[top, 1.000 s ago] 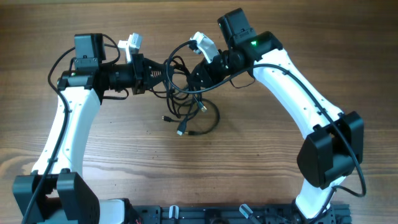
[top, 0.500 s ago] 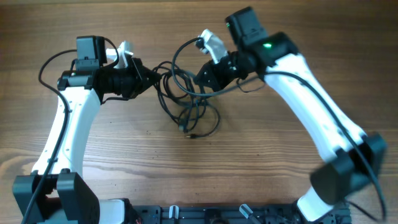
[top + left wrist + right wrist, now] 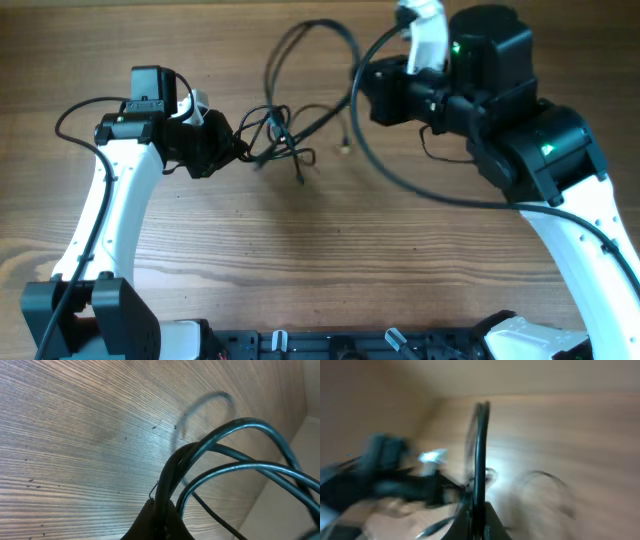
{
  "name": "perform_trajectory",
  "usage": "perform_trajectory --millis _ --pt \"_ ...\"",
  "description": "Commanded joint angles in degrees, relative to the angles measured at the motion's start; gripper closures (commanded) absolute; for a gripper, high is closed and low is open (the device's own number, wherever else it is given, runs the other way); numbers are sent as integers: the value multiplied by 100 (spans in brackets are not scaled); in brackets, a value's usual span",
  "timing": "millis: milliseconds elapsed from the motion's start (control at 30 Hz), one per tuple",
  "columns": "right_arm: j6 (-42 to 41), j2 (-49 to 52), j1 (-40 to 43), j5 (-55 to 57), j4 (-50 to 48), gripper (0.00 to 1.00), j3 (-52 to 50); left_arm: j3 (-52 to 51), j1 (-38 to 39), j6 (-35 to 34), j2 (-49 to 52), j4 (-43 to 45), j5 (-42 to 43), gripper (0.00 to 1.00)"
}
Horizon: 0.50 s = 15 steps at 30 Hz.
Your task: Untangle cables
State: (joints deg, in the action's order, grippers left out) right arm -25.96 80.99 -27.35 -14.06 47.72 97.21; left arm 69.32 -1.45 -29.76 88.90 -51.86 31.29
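Soft even light, heavy motion blur

Pale brown wood grain runs left to right across the desk, which carries a black rail and both arm bases at its near edge. Motion blur hides whether the cables' hanging ends touch it.

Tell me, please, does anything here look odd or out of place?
Nothing looks spilled or broken. The cables are knotted beside the left gripper, which pinches them, and one long loop stretches across to the right gripper; that part is blurred.
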Motion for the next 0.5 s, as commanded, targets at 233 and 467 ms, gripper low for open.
perform_trajectory --millis 233,467 --pt "-490 1613 63 1244 1593 96 70 -9 -7 55 13 -4 -369 96" --pt "428 2103 63 382 1794 82 70 -9 249 52 13 122 -363 96"
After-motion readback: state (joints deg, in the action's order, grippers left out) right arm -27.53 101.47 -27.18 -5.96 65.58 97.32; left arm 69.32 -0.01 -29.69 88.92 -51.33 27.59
